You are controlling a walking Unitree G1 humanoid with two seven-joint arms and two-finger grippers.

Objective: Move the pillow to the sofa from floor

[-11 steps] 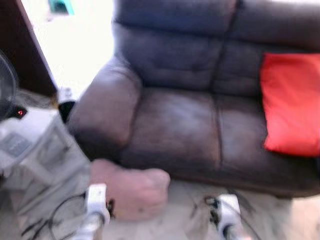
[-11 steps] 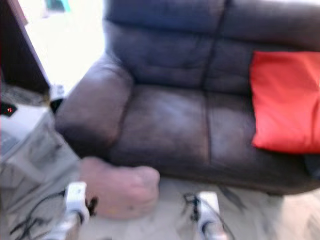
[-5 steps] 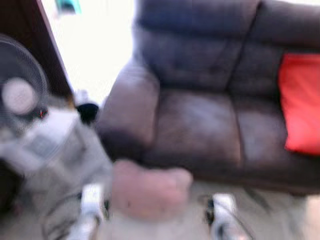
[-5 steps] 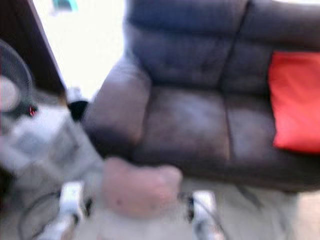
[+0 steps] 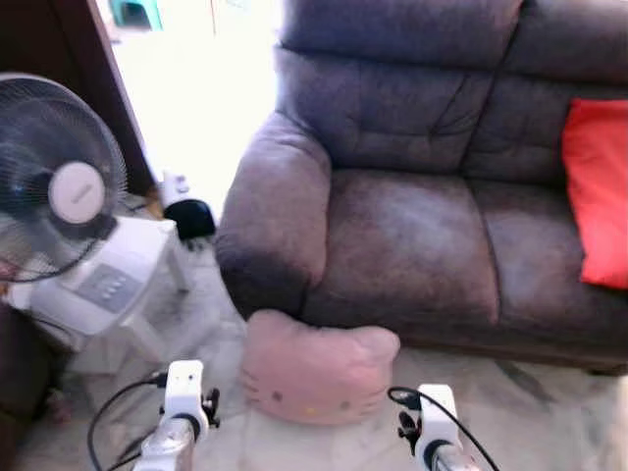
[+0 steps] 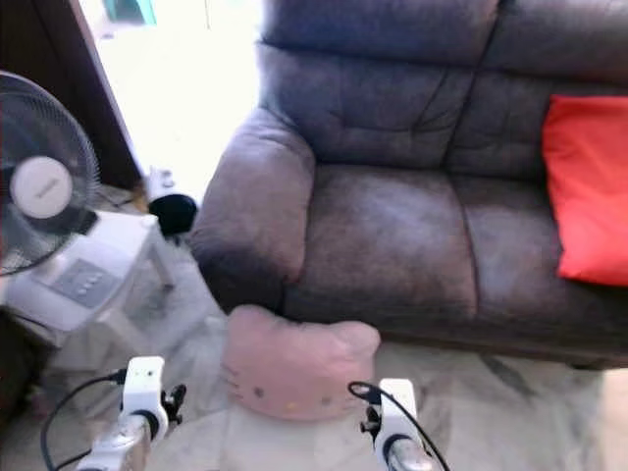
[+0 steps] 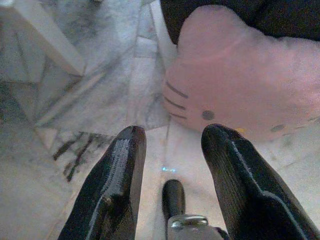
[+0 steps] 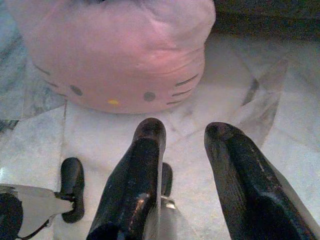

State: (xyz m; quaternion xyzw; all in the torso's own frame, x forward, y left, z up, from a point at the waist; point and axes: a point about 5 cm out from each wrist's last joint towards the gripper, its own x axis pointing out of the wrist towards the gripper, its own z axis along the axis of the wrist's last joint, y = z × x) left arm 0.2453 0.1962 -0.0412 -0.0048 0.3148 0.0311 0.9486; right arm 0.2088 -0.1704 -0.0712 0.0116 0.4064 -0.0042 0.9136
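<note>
A pink cat-face pillow (image 5: 316, 369) lies on the marble floor against the front of the dark grey sofa (image 5: 412, 235), below its left armrest. My two arms reach down at the bottom edge, one on each side of the pillow. In the left wrist view the left gripper (image 7: 172, 137) is open, a short way from the pillow (image 7: 235, 85). The right gripper (image 8: 187, 131) is open too, with the pillow (image 8: 120, 55) just beyond its fingertips. Neither touches it.
A red cushion (image 5: 599, 201) leans at the sofa's right end. A fan (image 5: 59, 177) on a small white stool stands to the left of the pillow. A cable loops back along my left arm.
The view has swung left and sharpened: the fan has come into sight and the red cushion has slid toward the right edge. The pillow lies in the same place by the sofa.
</note>
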